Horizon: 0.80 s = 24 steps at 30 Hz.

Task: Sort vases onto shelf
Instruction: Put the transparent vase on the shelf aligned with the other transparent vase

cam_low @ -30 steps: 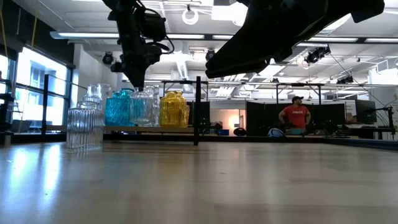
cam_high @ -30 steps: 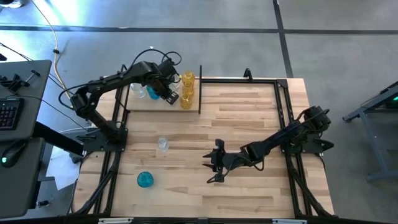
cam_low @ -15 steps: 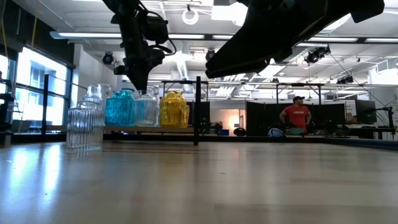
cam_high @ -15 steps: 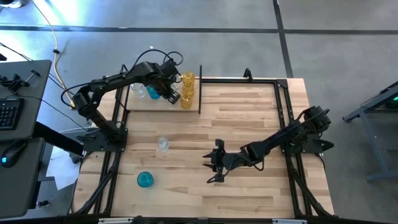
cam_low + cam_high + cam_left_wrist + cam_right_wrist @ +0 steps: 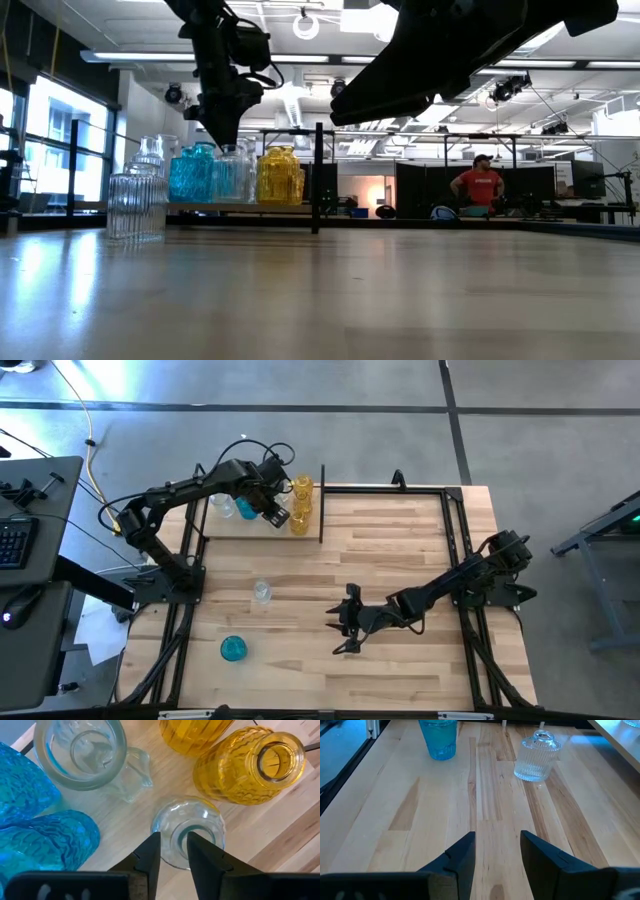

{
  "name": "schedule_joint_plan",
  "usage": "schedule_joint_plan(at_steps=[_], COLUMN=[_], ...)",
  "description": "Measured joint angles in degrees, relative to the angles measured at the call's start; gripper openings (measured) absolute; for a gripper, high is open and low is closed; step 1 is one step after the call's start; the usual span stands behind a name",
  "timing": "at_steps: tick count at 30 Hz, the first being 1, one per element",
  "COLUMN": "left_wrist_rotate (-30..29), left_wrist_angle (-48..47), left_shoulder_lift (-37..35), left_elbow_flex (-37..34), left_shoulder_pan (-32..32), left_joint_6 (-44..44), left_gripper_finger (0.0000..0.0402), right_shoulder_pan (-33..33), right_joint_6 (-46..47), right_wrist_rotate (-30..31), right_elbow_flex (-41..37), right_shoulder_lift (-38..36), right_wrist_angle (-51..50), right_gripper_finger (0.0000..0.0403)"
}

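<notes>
My left gripper is over the shelf at the table's far left, partly open at a small clear vase. This vase stands on the plank between teal vases and amber vases, as the low view shows. Another clear vase stands behind it. My right gripper is open, hovering over the middle of the table. A clear ribbed vase and a teal vase stand on the tabletop to its left. My left gripper comes from above, pointing down, and is opening at the clear vase's mouth. One finger seems to be inside the mouth and the other outside the neck. The vase is upright, its base on the shelf plank.
The shelf's black end post stands right of the amber vases. Black frame rails run along the table's sides. Bare tabletop lies right of the shelf. A person in a red shirt stands far back in the room.
My left gripper has moved down a little over the shelf and is now opening at the clear vase. My right arm has not moved.
</notes>
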Motion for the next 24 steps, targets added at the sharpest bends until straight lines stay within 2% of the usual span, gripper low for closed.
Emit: schedule_joint_plan(at_steps=[7, 17, 24], left_wrist_rotate=[-0.6, -1.5, -1.1], left_wrist_angle=[-0.2, -3.7, -11.1], left_shoulder_lift=[0.0, -1.6, -4.0], left_elbow_flex=[2.2, 5.7, 5.6], left_shoulder_pan=[0.0, 0.0, -5.1], left_joint_6=[0.5, 1.4, 8.4], left_gripper_finger=[0.0105, 0.0106, 0.0075], right_shoulder_pan=[0.0, 0.0, 0.0], right_joint_6=[0.0, 0.0, 0.0], right_wrist_rotate=[0.0, 0.0, 0.0], right_elbow_flex=[0.0, 0.0, 0.0], right_shoulder_lift=[0.0, 0.0, 0.0], right_wrist_angle=[0.0, 0.0, 0.0], right_gripper_finger=[0.0138, 0.0138, 0.0138])
